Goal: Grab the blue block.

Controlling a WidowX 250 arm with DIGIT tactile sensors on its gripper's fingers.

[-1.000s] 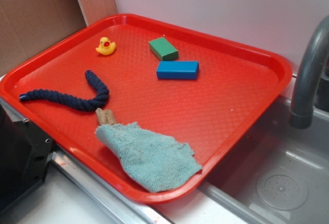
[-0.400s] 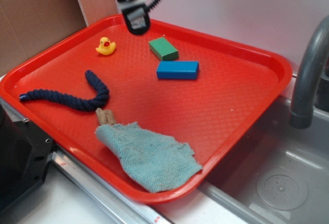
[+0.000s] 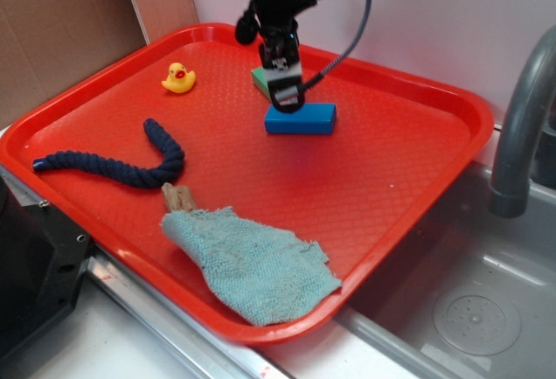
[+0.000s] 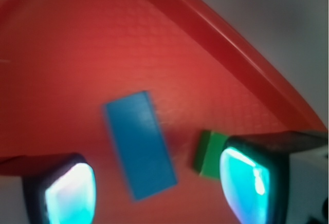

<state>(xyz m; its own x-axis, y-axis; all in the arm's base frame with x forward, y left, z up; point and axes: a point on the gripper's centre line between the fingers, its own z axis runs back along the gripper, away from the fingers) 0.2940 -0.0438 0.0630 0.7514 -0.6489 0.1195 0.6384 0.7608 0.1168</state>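
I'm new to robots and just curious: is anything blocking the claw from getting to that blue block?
Nothing visible lies between the open gripper and the blue block. The green block sits close beside it, by one finger.

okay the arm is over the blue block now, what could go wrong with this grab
1. The green block sits right beside the blue block, partly behind one of the fingers; descending could bump or trap it.
2. The blue block lies angled between the open fingers, so closing might twist it or catch only a corner.
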